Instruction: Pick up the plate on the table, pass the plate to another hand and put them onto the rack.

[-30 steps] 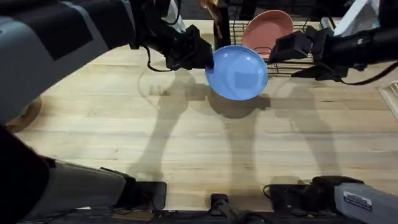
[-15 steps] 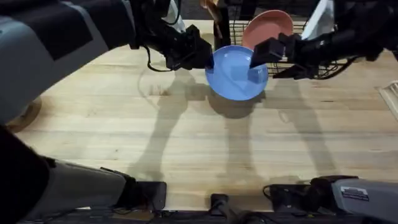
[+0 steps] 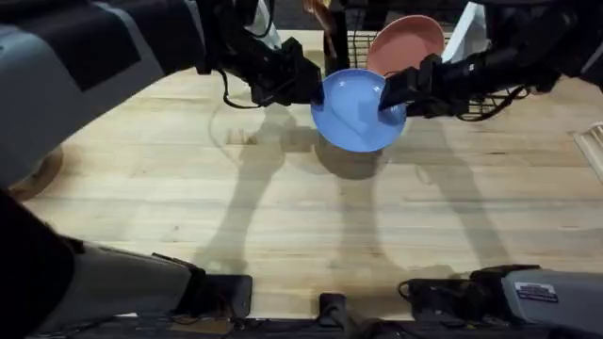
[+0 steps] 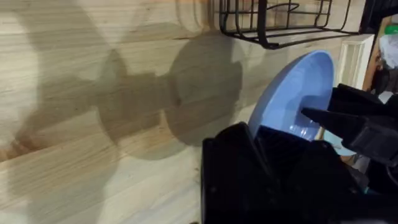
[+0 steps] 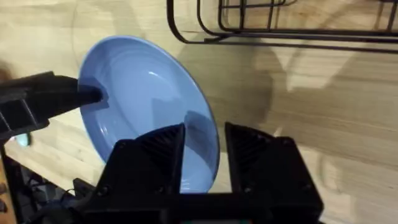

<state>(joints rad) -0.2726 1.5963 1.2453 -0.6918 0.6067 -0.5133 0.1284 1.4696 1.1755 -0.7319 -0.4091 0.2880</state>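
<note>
The blue plate (image 3: 358,108) hangs above the desk (image 3: 283,207), just before the rack (image 3: 415,56). The left tool (image 3: 316,87) pinches its rim at 9 o'clock; the right tool (image 3: 388,94), fingers spread, straddles the 3 o'clock rim.

Two plates are in sight: one round, glossy medium-blue plate (image 3: 356,110) with a raised rim and one round pink plate (image 3: 405,42) of about the same size. There is one black wire dish rack (image 3: 363,42), rectangular with upright slots, and one light wooden plank worktop (image 3: 283,207) with visible grain. Two dark robot arms reach in, each ending in one gripper with two black fingers: the left gripper (image 3: 306,85) and the right gripper (image 3: 396,92), so four fingers in all.
</note>
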